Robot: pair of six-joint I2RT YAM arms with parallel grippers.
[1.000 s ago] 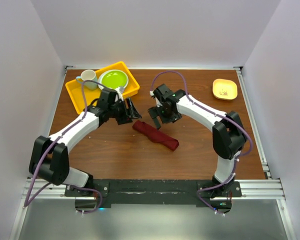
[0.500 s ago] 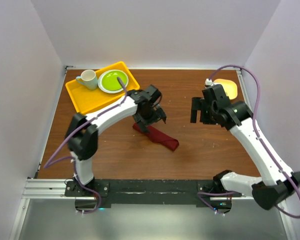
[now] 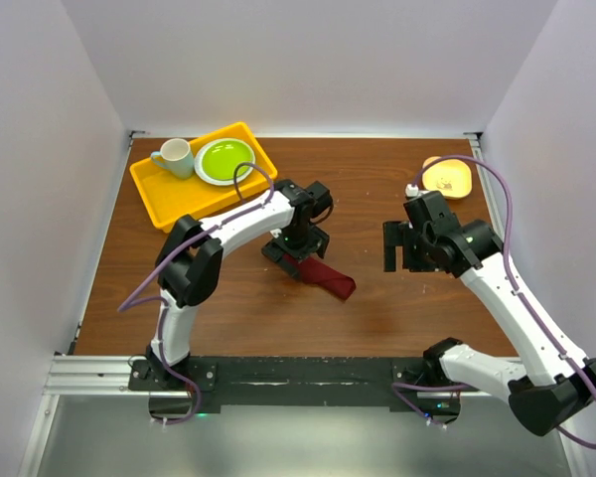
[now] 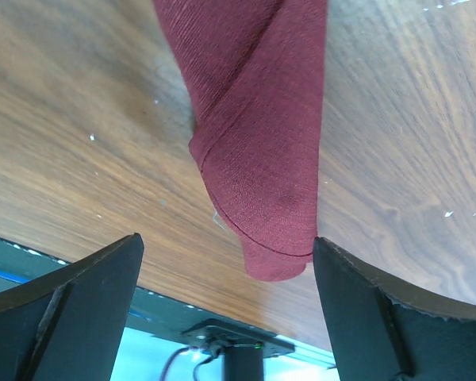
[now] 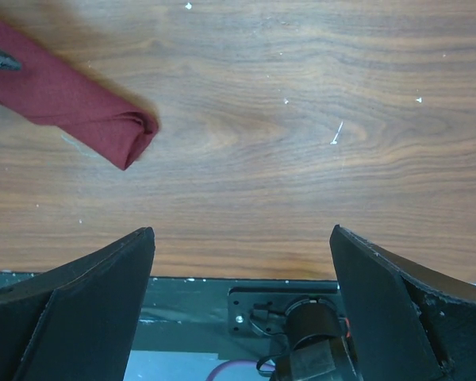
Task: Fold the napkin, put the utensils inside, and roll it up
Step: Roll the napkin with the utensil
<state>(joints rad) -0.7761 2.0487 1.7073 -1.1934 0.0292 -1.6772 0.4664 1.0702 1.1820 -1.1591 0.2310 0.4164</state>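
The maroon napkin [image 3: 328, 281] lies rolled into a short tube on the brown table, slanting down to the right. My left gripper [image 3: 291, 254] is over its upper-left end. In the left wrist view the napkin [image 4: 262, 151] has its end between my left gripper's [image 4: 226, 240] open fingers, with a gap on the left side only. My right gripper [image 3: 401, 248] is open and empty, apart to the right of the roll. In the right wrist view the napkin [image 5: 79, 107] lies at the top left, far from the right gripper [image 5: 239, 231]. No fork shows in any view.
A yellow tray [image 3: 157, 189] at the back left holds a green plate [image 3: 224, 159] and a pale mug [image 3: 176, 156]. A small yellow dish [image 3: 446, 177] sits at the back right. The table's near edge and black rail [image 5: 190, 294] lie below the right gripper.
My left arm has swung right and down over the roll's upper-left end. My right arm has pulled away from the napkin to the right side. The roll has stayed in place.
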